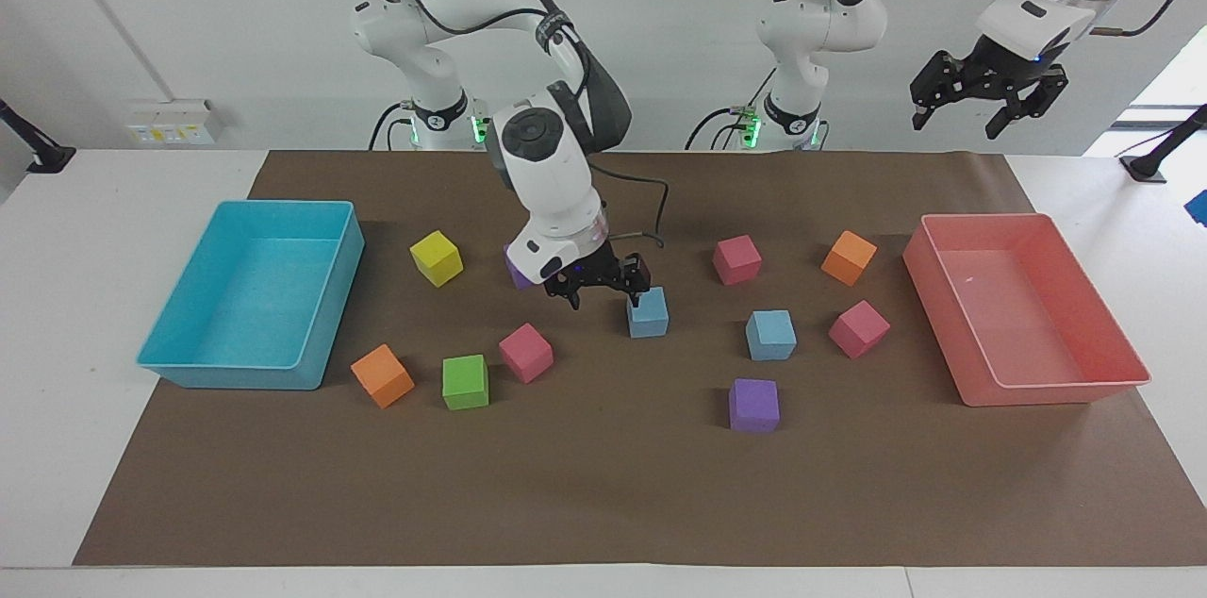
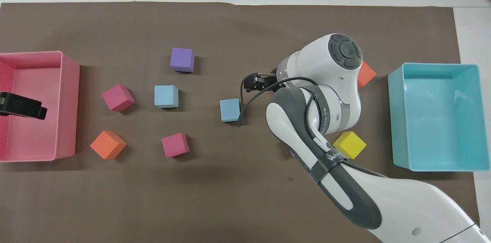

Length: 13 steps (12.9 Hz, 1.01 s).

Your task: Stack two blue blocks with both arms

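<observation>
Partly hidden purple cube [image 1: 515, 274]

one high facing camera, one steep overhead; both share the table [image 1: 603, 504]

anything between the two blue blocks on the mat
Nothing: in the overhead view the brown mat is bare between the blue block near the table's middle and the blue block toward the left arm's end.

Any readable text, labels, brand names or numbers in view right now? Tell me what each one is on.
"WANJEE...", partly legible, on the black strap around the right arm.
Vertical lettering on the dark band at that arm's wrist: too blurred to read.
Yellow stickers on the wall socket box: too small to read.
No text on the cubes or trays.
</observation>
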Each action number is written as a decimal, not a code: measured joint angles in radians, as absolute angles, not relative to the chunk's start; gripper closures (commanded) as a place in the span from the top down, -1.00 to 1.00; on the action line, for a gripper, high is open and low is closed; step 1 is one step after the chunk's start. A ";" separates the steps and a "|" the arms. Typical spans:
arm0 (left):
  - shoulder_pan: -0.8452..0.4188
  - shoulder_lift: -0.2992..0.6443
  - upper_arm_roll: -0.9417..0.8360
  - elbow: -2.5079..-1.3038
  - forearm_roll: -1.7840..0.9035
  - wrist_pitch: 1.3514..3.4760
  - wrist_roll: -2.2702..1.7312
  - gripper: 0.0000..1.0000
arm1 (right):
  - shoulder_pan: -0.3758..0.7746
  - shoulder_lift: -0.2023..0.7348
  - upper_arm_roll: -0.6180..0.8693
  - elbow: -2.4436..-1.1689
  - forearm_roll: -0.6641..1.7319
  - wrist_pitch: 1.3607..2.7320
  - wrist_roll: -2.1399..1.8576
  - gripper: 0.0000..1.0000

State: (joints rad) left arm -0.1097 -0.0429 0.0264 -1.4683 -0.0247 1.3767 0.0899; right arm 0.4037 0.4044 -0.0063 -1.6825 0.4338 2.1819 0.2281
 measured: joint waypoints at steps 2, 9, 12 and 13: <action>-0.110 -0.042 0.014 -1.468 -0.025 1.401 0.079 1.00 | 0.397 0.400 -0.006 -1.715 0.516 2.182 0.109 -0.39; -0.149 0.015 0.007 -1.508 -0.025 1.553 0.010 1.00 | 0.372 0.369 -0.006 -1.802 0.646 2.184 -0.086 -1.00; -0.177 0.050 0.006 -1.577 -0.025 1.667 -0.018 1.00 | 0.372 0.368 -0.007 -1.844 0.744 2.205 -0.143 -1.00; -0.186 0.054 0.005 -1.612 -0.025 1.707 -0.020 1.00 | 0.371 0.368 -0.007 -1.858 0.779 2.211 -0.164 -1.00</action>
State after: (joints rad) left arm -0.1859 0.0538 0.0055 -1.6122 -0.0250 1.7069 -0.0204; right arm 0.3709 0.3682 -0.0068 -1.8581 0.7789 2.2106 -0.1643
